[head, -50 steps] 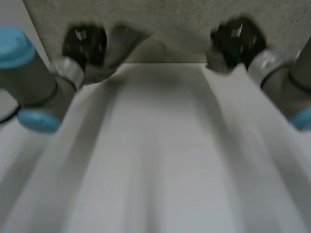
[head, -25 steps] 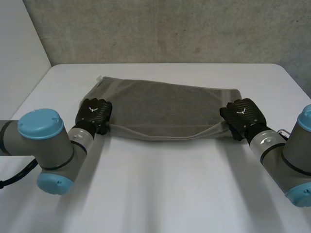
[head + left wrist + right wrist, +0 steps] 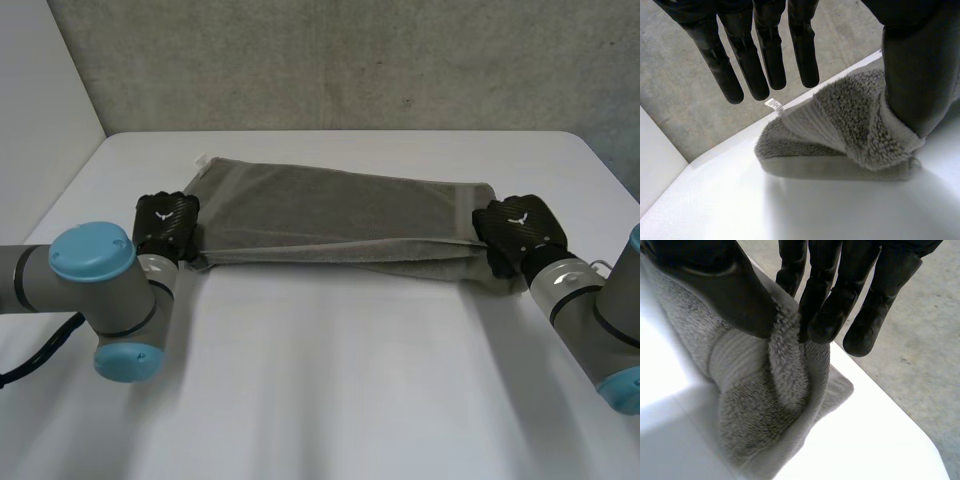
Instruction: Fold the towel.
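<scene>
- while the towel (image 3: 340,225) lies across the twelve o'clock half of the counter (image 3: 330,400), looking already doubled, its long six o'clock edge lies loose and uneven, and the step in hand seems to be carrying that edge over for the next fold.
- at the towel's three o'clock end, the right robot hand (image 3: 518,232) is grasping the cloth: its wrist view shows a ridge of pile pinched between the thumb and the fingertips (image 3: 826,325).
- at the nine o'clock end, the left robot hand (image 3: 167,228) is released: its fingers (image 3: 765,60) stand straight and clear of the cloth. only the thumb lies over the corner, near a small white label (image 3: 772,104).
- to do this well, i judge the left side should close on its corner first. otherwise one end would lift while the other drags.
- both ends should then rise together and travel level, with the edge held straight and no sag in the middle.
- the edge should land square on the twelve o'clock edge. a skewed landing would leave the corners offset and the layers bunched.
</scene>
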Controlling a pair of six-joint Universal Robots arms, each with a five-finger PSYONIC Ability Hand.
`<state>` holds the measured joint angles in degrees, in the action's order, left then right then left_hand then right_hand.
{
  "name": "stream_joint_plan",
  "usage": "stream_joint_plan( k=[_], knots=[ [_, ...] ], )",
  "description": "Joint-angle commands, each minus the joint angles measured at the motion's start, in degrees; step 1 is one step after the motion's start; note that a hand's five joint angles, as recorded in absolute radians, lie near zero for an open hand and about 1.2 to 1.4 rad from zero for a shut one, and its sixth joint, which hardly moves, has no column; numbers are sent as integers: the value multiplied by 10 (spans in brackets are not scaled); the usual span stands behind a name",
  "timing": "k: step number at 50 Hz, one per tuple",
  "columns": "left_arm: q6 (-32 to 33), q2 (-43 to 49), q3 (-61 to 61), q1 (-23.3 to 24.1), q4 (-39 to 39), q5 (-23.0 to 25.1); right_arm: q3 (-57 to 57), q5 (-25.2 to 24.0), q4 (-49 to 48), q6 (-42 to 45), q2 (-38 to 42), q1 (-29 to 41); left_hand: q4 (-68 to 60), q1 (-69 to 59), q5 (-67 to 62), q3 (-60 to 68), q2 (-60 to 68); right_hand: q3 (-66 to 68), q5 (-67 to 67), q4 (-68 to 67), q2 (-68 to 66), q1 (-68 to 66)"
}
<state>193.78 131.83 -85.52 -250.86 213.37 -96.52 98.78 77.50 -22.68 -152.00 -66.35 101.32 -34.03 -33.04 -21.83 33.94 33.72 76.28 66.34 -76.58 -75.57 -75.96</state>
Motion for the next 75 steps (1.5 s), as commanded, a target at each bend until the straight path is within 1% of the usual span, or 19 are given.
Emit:
stream_joint_plan(
  k=[1, 4, 5, 6, 8, 10, 22, 34, 37, 38, 39, 41, 48, 62, 64, 66, 67, 69, 75],
  knots=[
    [1, -5, 1, -18, -3, -2, -6, 24, -9, -22, -5, -22, 16, 6, -6, -15, -13, 37, 37, -34, -44, -40],
    [-2, -17, 0, -28, -8, -2, -11, 27, -7, -31, -12, -29, -36, -46, -58, 37, 39, 37, 37, -34, -44, -40],
    [-5, -26, -4, -31, -9, -2, -13, 27, -6, -33, -13, -30, -159, -169, -181, 160, 162, 37, 37, -34, -44, -40],
    [-5, -26, -4, -31, -9, -2, -13, 27, -6, -33, -13, -30, -160, -170, -182, 161, 164, 37, 37, -34, -44, -40],
    [-9, -46, -13, -35, -11, 1, -13, 28, -4, -31, -15, -28, -437, -447, -459, 438, 440, 37, 37, -34, -44, -40],
    [-12, -58, -20, -35, -11, 3, -13, 28, -4, -30, -15, -26, -459, -469, -481, 460, 463, 37, 37, -34, -44, -40],
    [-48, -162, -95, -35, -7, 40, -13, 26, -3, -27, -17, -24, -460, -470, -482, 461, 463, 37, 37, -34, -44, -40],
    [-45, -163, -98, -36, -10, 43, -32, 22, 34, -8, -4, -26, -460, -470, -482, 461, 463, 37, 37, -34, -44, -40],
    [-44, -153, -94, -37, -10, 44, -39, 20, 50, 0, 2, -28, -460, -470, -482, 461, 463, -63, -64, 66, 56, 60],
    [-43, -147, -92, -38, -10, 43, -44, 19, 59, 5, 7, -29, -460, -470, -482, 461, 463, -171, -172, 174, 164, 168],
    [-43, -147, -92, -38, -10, 43, -44, 19, 59, 5, 7, -29, -460, -470, -482, 461, 463, -172, -173, 175, 165, 169],
    [-43, -139, -87, -41, -10, 43, -55, 20, 82, 13, 23, -30, -460, -470, -482, 461, 463, -409, -409, 412, 402, 405],
    [-42, -126, -81, -45, -10, 43, -81, 18, 134, 25, 50, -30, -460, -470, -482, 461, 463, -497, -498, 500, 490, 494],
    [-42, -120, -77, -53, -11, 43, -90, 17, 149, 24, 64, -31, -460, -470, -482, 461, 463, -462, -463, 465, 455, 459],
    [-42, -120, -77, -53, -11, 43, -90, 17, 149, 23, 62, -31, -460, -470, -482, 461, 463, -408, -409, 411, 401, 405],
    [-42, -119, -78, -53, -11, 43, -89, 6, 149, 21, 55, -31, -460, -470, -482, 461, 463, -134, -134, 137, 127, 130],
    [-43, -119, -78, -53, -10, 43, -89, 5, 149, 21, 55, -31, -460, -470, -482, 461, 463, -132, -133, 135, 125, 129],
    [-43, -119, -79, -53, -10, 43, -88, -11, 149, 18, 47, -31, -460, -470, -482, 461, 463, 37, 36, -34, -44, -40],
    [-42, -120, -81, -53, -10, 43, -85, -38, 156, 16, 41, -37, -460, -470, -482, 461, 463, 37, 37, -34, -44, -40]
  ],
)
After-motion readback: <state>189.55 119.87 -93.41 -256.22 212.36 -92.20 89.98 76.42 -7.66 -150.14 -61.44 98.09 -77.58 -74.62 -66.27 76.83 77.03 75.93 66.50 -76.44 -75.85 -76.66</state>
